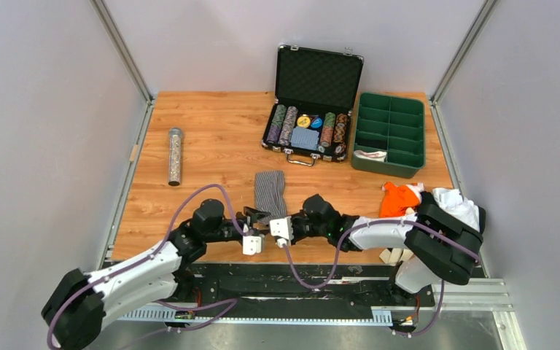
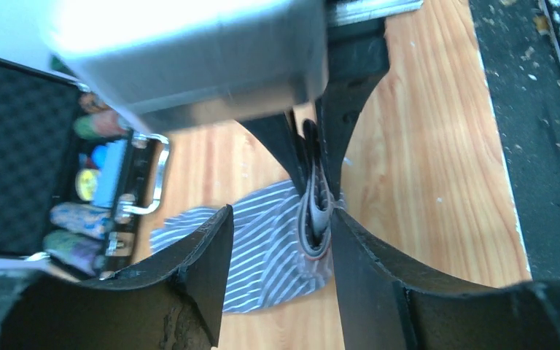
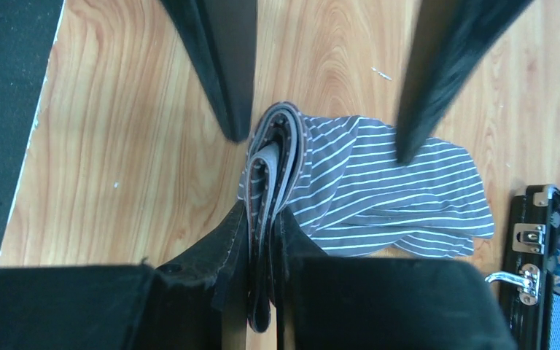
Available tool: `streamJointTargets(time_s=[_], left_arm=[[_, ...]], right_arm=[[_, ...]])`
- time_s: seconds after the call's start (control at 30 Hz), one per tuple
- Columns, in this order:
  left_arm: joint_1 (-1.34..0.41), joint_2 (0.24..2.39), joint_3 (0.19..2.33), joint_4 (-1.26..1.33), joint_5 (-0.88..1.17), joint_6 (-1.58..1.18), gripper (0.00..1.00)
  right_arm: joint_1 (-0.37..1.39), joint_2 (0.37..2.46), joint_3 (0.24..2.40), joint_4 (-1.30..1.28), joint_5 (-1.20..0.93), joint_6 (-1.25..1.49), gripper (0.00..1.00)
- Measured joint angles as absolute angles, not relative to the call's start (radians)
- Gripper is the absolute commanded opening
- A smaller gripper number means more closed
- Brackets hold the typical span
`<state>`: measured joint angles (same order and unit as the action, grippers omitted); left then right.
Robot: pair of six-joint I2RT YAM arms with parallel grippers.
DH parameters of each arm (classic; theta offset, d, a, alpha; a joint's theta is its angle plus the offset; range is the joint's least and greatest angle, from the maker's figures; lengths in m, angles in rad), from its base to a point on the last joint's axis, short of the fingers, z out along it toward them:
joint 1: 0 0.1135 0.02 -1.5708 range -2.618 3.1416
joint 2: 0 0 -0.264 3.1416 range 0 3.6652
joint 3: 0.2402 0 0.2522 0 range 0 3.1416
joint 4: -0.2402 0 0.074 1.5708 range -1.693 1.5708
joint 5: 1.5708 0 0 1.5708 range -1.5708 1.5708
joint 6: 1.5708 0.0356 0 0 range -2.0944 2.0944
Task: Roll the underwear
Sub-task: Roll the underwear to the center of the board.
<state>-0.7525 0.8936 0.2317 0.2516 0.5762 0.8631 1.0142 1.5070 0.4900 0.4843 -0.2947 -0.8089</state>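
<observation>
My right pincer (image 3: 262,222) is clamped on the folded waistband (image 3: 281,138) of the striped underwear (image 3: 386,189). My left pincer (image 2: 281,219) stands open astride the same edge. The cloth lies at the table's near middle. It looks light, limp and likely to unroll, so I'd hold it by the thicker band. To the right lies the orange underwear (image 1: 399,198); the case (image 1: 313,109) sits far.

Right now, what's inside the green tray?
One small white bundle lies in the near left compartment of the green tray. The other compartments look bare, though their walls hide parts of the floors.
</observation>
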Motion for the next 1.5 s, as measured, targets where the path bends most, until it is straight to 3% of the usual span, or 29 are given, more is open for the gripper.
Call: streamJointTargets(time_s=[0.1, 0.27, 0.43, 0.7, 0.93, 1.27, 1.5], left_arm=[[-0.752, 0.746, 0.281, 0.104, 0.535, 0.862, 0.61], [-0.752, 0.424, 0.400, -0.231, 0.449, 0.862, 0.76], [-0.752, 0.222, 0.500, -0.474, 0.329, 0.820, 0.77], [-0.752, 0.418, 0.583, -0.585, 0.085, 0.699, 0.76], [-0.752, 0.406, 0.586, -0.630, 0.011, 0.635, 0.74], [-0.752, 0.401, 0.532, -0.604, 0.271, 0.889, 0.73], [-0.753, 0.699, 0.348, -0.338, 0.450, 1.134, 0.72]], right_arm=[[0.961, 1.494, 0.569, 0.317, -0.370, -0.841, 0.00], [0.874, 1.519, 0.784, -0.030, -0.525, -0.920, 0.00], [0.827, 1.619, 1.020, -0.350, -0.651, -0.992, 0.00], [0.801, 1.856, 1.276, -0.767, -0.800, -1.094, 0.00], [0.795, 2.040, 1.468, -0.999, -0.871, -1.113, 0.00], [0.698, 2.411, 1.845, -1.264, -1.036, -0.999, 0.00], [0.645, 2.518, 1.930, -1.376, -1.140, -0.931, 0.00]])
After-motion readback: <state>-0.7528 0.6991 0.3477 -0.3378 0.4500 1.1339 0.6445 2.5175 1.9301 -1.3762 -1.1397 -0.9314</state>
